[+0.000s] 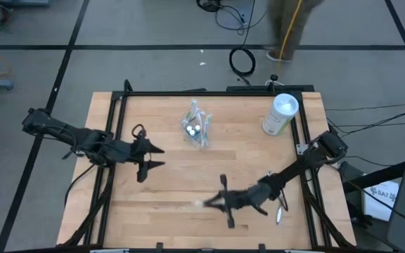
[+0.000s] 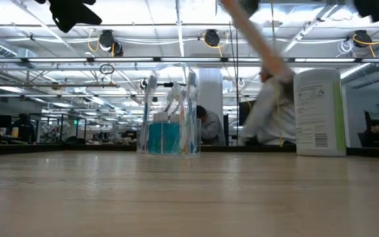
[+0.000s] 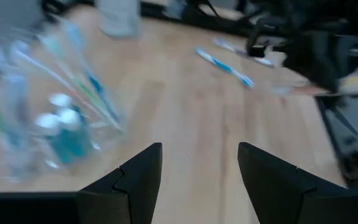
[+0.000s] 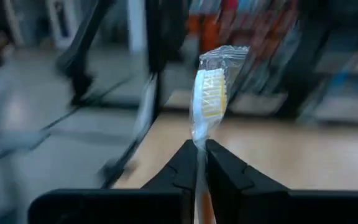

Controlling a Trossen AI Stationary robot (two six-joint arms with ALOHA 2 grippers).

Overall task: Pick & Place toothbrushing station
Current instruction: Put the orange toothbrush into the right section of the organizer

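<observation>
A clear cup (image 1: pixel 197 128) stands upright near the table's middle, holding several toothbrushes and three teal tubes; it also shows in the low view (image 2: pixel 170 125) and the left wrist view (image 3: pixel 55 118). My left gripper (image 1: pixel 157 156) hangs open to the cup's left, above the table, with nothing between its fingers (image 3: pixel 199 171). My right gripper (image 1: pixel 215 202) is near the front edge, shut on a wrapped toothbrush (image 4: pixel 211 87) with pale yellow bristles. That brush shows as a blurred slanting shaft (image 2: pixel 258 43) in the low view. My right gripper pinches the toothbrush's neck (image 4: pixel 199 144) between its two fingers, just behind the head in its clear wrapper. The fingers lie about level, pointing toward the table's left, along the brush. The head (image 1: pixel 197 204) sticks out past the fingertips, and the brush is clear of the table.
A tall white canister (image 1: pixel 280 114) stands at the back right. Loose toothbrushes (image 1: pixel 280 209) lie by the right edge, also visible in the left wrist view (image 3: pixel 225 65). Black frame rails (image 1: pixel 111 140) run along the table's sides. A person (image 1: pixel 290 28) walks beyond the far edge.
</observation>
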